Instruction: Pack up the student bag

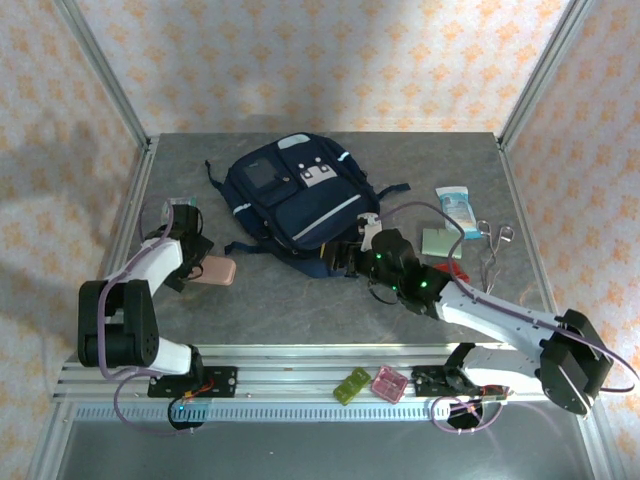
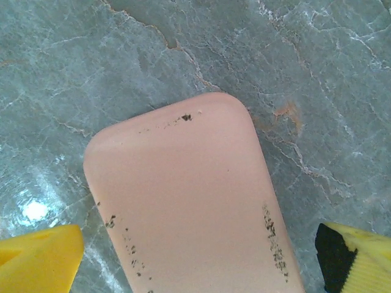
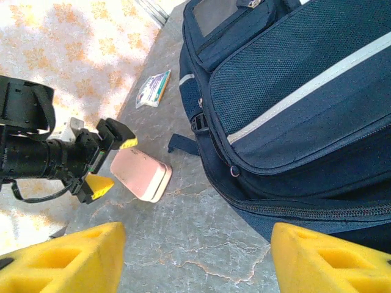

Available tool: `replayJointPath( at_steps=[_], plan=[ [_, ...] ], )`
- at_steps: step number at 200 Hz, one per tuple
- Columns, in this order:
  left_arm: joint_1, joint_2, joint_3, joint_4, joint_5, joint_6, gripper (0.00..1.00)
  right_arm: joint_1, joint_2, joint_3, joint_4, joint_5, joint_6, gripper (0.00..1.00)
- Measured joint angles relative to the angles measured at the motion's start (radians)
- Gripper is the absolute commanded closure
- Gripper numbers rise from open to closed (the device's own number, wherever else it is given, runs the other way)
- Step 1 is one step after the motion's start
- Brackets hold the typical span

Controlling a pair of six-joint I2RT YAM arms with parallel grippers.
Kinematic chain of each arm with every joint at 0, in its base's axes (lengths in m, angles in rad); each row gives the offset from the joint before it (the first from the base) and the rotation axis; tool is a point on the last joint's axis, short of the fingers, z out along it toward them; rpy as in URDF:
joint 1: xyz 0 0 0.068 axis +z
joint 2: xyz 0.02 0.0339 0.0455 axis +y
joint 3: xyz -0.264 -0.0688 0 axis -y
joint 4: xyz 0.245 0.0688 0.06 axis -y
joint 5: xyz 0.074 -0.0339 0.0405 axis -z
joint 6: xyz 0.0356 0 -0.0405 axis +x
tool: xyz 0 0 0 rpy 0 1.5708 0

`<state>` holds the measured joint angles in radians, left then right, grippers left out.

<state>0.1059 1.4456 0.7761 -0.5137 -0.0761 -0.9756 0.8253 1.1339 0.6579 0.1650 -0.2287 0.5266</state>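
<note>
The student bag [image 1: 290,200] lies flat in the middle of the table, navy with a light diagonal stripe; its side and zip show in the right wrist view [image 3: 293,104]. A pink flat case [image 1: 220,271] lies left of it. My left gripper [image 1: 198,262] is open and straddles the case [image 2: 183,201], with a yellow fingertip [image 2: 40,259] on each side and small gaps to it. My right gripper [image 1: 366,246] is open at the bag's near right edge. Bare table lies between its fingers [image 3: 61,259], and it looks toward the case [image 3: 142,174] and the left gripper [image 3: 105,165].
Right of the bag lie a tissue packet [image 1: 458,208], scissors [image 1: 492,245] and a green pad [image 1: 438,243]. A small packet [image 3: 153,88] lies near the left wall. A green box [image 1: 352,386] and a pink box [image 1: 388,383] sit on the front rail.
</note>
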Motion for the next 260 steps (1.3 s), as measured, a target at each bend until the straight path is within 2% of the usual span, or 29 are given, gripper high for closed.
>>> replayJointPath(
  at_steps=[16,26,67,89,119,138,167,221,260],
  plan=[
    [0.0,0.052,0.013,0.011,-0.01,0.0,0.01,0.0,-0.006,0.0,0.0,0.004,0.0,0.37],
    [0.0,0.089,0.023,0.019,-0.011,0.0,0.04,0.0,-0.012,0.0,0.0,0.006,0.0,0.37],
    [0.0,0.142,0.042,0.024,-0.019,0.008,0.45,0.0,-0.024,0.0,0.0,0.016,0.0,0.37],
    [0.001,0.11,0.029,0.038,0.006,0.025,0.58,0.0,-0.023,0.0,0.0,0.016,0.0,0.37],
    [-0.002,0.004,0.014,0.069,0.076,0.032,0.59,0.0,0.007,0.0,0.002,-0.003,0.0,0.38],
    [-0.035,-0.075,0.014,0.084,0.106,0.028,0.58,0.0,0.046,0.0,0.012,-0.034,0.0,0.38],
    [-0.159,-0.143,0.058,0.088,0.148,-0.012,0.58,0.0,0.114,0.006,0.05,-0.092,0.001,0.38],
    [-0.428,-0.149,0.193,0.133,0.187,-0.116,0.57,0.0,0.181,0.041,0.159,-0.188,0.016,0.34],
    [-0.541,-0.138,0.278,0.164,0.2,-0.153,0.57,0.0,0.188,0.063,0.234,-0.199,0.024,0.34]
  ],
)
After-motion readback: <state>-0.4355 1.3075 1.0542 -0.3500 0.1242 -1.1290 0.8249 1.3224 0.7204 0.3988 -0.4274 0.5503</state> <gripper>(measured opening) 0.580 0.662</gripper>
